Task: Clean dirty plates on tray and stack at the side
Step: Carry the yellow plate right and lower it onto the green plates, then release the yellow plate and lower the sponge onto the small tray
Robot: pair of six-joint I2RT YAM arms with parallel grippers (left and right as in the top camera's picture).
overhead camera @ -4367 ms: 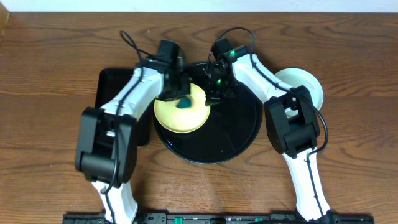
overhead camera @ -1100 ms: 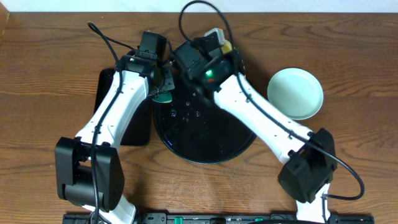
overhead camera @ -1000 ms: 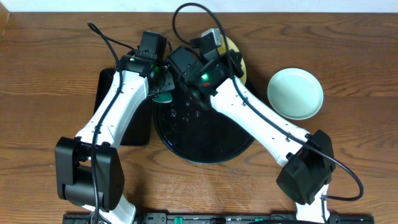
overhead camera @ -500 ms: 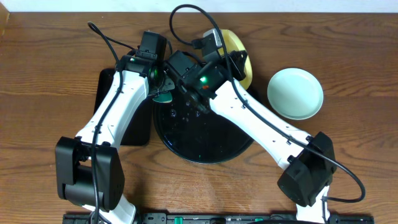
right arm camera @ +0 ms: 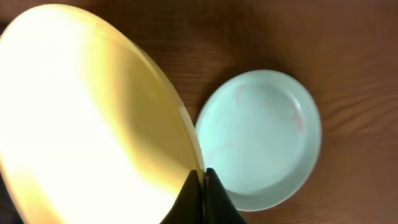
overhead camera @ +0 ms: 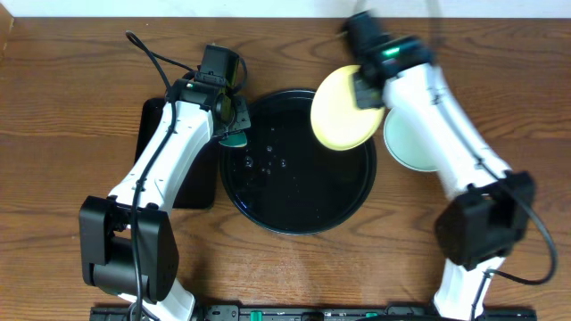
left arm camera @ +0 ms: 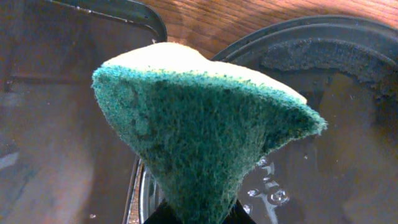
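Right gripper point(right arm camera: 201, 180) is clamped on the rim of the yellow plate point(overhead camera: 343, 107), holding it tilted above the round tray point(overhead camera: 268, 201)'s far-right rim. Overhead, the plate reads as an oval, long axis running roughly far to near, face up. Mint plate point(right arm camera: 261, 137) lies flat on the table, right of the tray. Left gripper point(left arm camera: 196, 218) pinches a green sponge point(left arm camera: 199, 130) over the tray's left rim, beside the rectangular tray point(left arm camera: 56, 124).

"Was any writing, label, brand or number readable in the views?"

"None was. The overhead and both wrist views showed no legible text or sign on anything."
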